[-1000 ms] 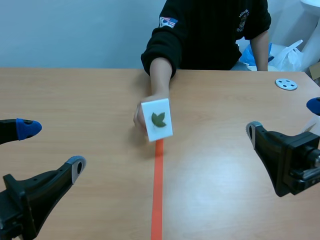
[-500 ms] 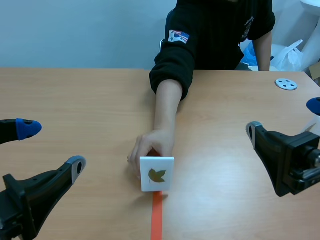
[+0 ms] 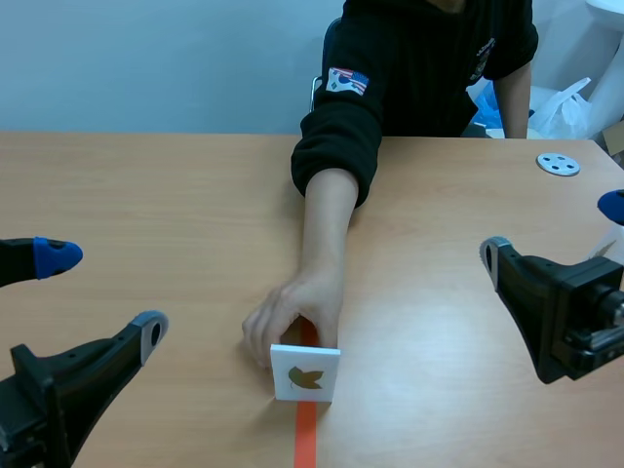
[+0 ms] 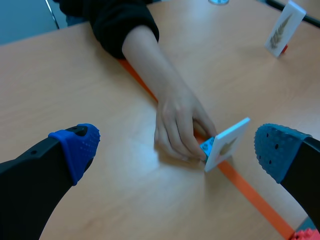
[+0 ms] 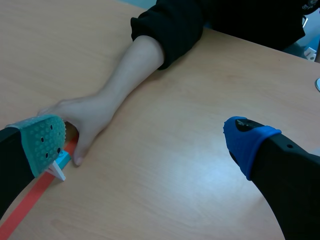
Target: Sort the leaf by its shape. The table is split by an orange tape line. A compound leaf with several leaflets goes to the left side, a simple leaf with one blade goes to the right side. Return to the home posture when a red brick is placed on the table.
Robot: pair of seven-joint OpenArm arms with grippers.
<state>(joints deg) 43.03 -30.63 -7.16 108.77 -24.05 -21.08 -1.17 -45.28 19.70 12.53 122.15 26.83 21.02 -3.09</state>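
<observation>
Hand (image 3: pixel 292 317) holds leaf-printed card (image 3: pixel 305 373) upright on orange tape (image 3: pixel 305 441).

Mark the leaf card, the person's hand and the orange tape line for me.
leaf card (image 3: pixel 306 373), scene view, middle of its front face.
person's hand (image 3: pixel 292 317), scene view, back of the hand.
orange tape line (image 3: pixel 305 439), scene view, stretch nearest the robot.

Person's hand (image 4: pixel 179 124) holding leaf card (image 4: pixel 227 143), orange tape (image 4: pixel 250 193)

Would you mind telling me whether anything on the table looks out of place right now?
Nothing is spilled or damaged. The leaf card stands right on the orange tape line, on neither side, with a person's hand gripping it from behind.
</observation>
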